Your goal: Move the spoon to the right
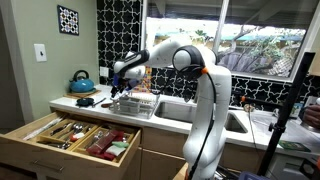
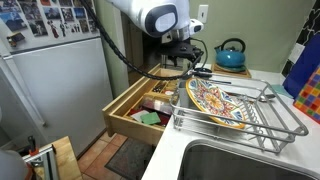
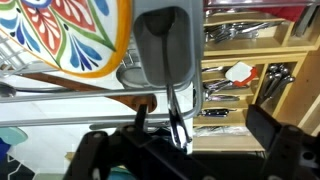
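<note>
A grey metal spoon (image 3: 165,45) shows close up in the wrist view, its bowl at the top and its thin handle (image 3: 177,125) running down between my fingers. My gripper (image 3: 198,122) is open, the dark fingers standing well apart on either side of the handle. In both exterior views the gripper (image 1: 118,88) (image 2: 183,65) hangs over the end of the wire dish rack (image 2: 270,125) nearest the drawer, by the colourful plate (image 2: 215,100). The spoon rests in the dish rack.
An open drawer (image 1: 80,135) (image 2: 145,105) with cutlery and utensils lies below the counter edge. A teal kettle (image 1: 82,82) (image 2: 231,55) stands at the back. A sink (image 2: 240,160) lies past the rack, and a fridge (image 2: 50,90) beyond the drawer.
</note>
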Controlling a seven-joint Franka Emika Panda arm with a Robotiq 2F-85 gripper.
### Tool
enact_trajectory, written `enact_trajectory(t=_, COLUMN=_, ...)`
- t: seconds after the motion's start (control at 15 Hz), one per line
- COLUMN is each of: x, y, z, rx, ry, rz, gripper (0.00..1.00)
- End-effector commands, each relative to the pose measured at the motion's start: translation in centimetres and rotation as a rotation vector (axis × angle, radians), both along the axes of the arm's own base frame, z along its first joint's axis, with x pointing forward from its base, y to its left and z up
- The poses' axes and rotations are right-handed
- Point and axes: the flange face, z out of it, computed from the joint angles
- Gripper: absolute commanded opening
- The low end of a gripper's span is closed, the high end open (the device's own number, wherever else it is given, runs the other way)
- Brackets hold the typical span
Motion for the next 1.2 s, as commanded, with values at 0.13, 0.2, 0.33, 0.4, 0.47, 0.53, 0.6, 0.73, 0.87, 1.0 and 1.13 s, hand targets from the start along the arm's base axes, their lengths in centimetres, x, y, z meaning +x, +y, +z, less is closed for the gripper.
enact_trajectory(t=0.13, x=1.3, y=-1.2, z=0.4, rx=-0.036, ry=-0.042, rz=0.120, gripper=1.00)
enact_trajectory(t=0.2, x=0.6, y=-0.6, z=0.4, rx=-0.031, ry=-0.031, rz=0.115, gripper=1.00)
enact_trajectory(t=0.33, x=0.9, y=-0.8, z=0.6, rx=-0.033, ry=-0.038, rz=0.112, gripper=1.00)
enact_trajectory(t=0.4, x=1.0, y=-0.8, z=0.7, rx=-0.033, ry=-0.039, rz=0.112, gripper=1.00)
enact_trajectory(t=0.47, x=1.3, y=-1.2, z=0.6, rx=-0.029, ry=-0.050, rz=0.129, gripper=1.00)
enact_trajectory(t=0.53, x=1.3, y=-1.5, z=0.6, rx=-0.040, ry=-0.052, rz=0.140, gripper=1.00)
enact_trajectory(t=0.6, x=1.3, y=-1.7, z=0.7, rx=-0.018, ry=-0.044, rz=0.166, gripper=1.00)
enact_trajectory(t=0.73, x=1.1, y=-2.0, z=0.7, rx=0.007, ry=-0.044, rz=0.208, gripper=1.00)
enact_trajectory(t=0.87, x=1.0, y=-2.3, z=0.5, rx=0.029, ry=-0.027, rz=0.231, gripper=0.99)
enact_trajectory(t=1.0, x=0.9, y=-2.8, z=0.2, rx=0.026, ry=-0.010, rz=0.248, gripper=0.97)
enact_trajectory(t=1.13, x=0.9, y=-3.1, z=0.2, rx=0.022, ry=-0.005, rz=0.265, gripper=0.90)
